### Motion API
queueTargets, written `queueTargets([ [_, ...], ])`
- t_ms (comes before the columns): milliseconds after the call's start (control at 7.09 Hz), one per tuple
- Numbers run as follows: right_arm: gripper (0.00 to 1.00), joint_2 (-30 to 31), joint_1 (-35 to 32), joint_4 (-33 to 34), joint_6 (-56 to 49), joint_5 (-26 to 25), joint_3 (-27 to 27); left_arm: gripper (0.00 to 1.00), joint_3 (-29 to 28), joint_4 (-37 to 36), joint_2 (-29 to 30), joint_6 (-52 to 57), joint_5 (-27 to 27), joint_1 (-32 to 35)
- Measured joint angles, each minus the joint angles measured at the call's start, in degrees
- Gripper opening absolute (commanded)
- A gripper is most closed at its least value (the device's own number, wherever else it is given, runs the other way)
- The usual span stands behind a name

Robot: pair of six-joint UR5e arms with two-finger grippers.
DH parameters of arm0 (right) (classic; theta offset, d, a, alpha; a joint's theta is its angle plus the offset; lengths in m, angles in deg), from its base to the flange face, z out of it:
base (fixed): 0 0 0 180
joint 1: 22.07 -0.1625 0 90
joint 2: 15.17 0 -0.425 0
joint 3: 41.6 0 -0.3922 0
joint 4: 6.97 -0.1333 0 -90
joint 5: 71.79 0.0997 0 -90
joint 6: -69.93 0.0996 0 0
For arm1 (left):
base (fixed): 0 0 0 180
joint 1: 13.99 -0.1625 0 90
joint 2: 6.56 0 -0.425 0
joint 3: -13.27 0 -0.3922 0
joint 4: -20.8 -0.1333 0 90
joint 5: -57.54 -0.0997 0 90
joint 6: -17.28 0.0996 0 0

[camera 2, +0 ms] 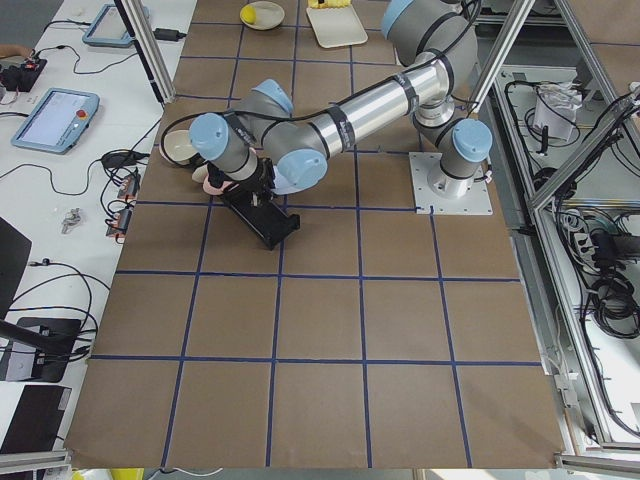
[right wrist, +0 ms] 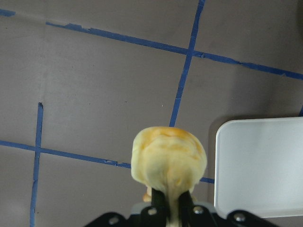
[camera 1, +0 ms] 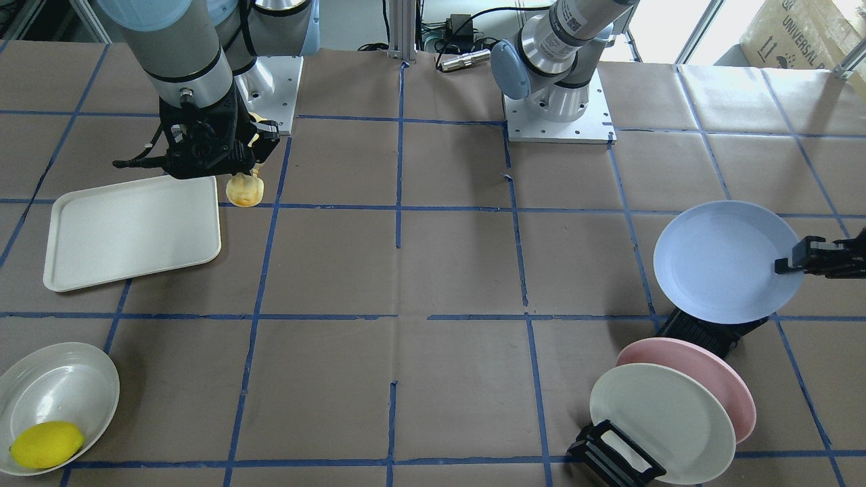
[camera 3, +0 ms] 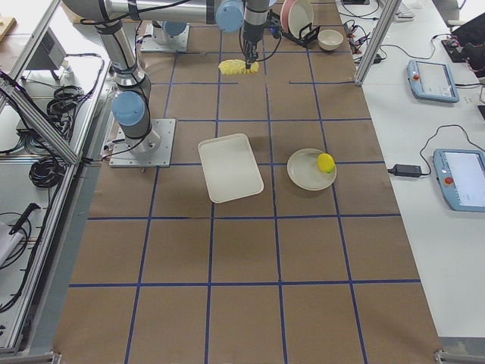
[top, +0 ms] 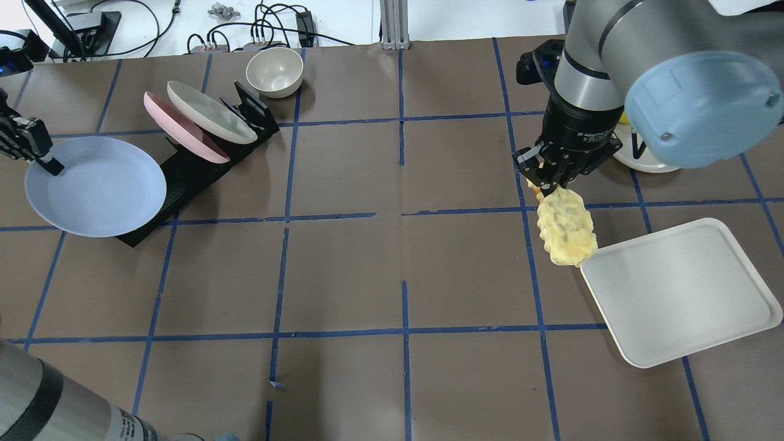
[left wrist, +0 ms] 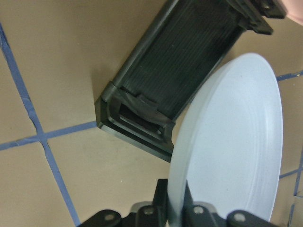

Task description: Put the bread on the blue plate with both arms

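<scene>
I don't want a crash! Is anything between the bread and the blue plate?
Mostly bare table. Only the black rack with its two plates lies by the blue plate, on the side facing the bread.

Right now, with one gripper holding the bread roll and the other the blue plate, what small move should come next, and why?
Probably swing the left gripper, shut on the blue plate, toward the table's middle without lowering it. The bread hangs near the white tray's corner, while the left gripper holds the blue plate by its rim far across the table, by the black plate rack.
</scene>
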Motion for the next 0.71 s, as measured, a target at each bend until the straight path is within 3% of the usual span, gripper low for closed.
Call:
queueTargets([
  [423, 0.09, 0.97, -0.1, 0.58, 1.3, 0.01, -0.05, 0.02, 14.21, -0.71, -12.58, -11.73, 5.81, 9.51],
  [705, 0.1, 1.31, -0.13, 0.86, 1.53, -0.04, -0.39, 0.02, 22.25, -8.97, -14.52, -19.68, 13.56, 17.13],
])
